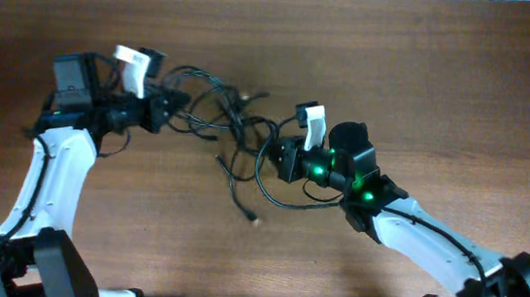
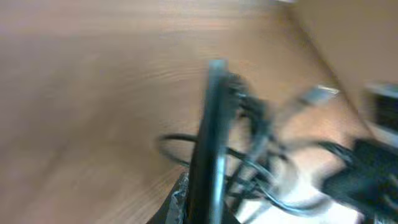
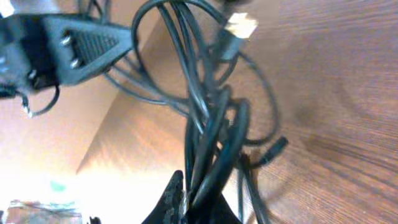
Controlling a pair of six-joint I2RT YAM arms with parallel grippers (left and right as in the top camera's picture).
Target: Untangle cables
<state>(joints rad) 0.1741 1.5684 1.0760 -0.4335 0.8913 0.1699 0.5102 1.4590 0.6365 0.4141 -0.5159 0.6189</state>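
While one loose plug end (image 1: 256, 222) trails toward the near side of the bench (image 1: 465, 100), the right pincer (image 1: 282, 157) is clamped on several strands of the cables (image 1: 237, 136) at the tangle's right side, and its wrist camera shows cords squeezed between its fingers. Black loops hang over mid-bench just beyond. Farther back, the left pincer (image 1: 166, 108) is drawn together at the tangle's left edge; blur hides whether it grips a strand.

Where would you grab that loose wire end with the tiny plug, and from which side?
Just behind the plug, probably from the near side: that tail hangs down from the lifted, knotted cables.
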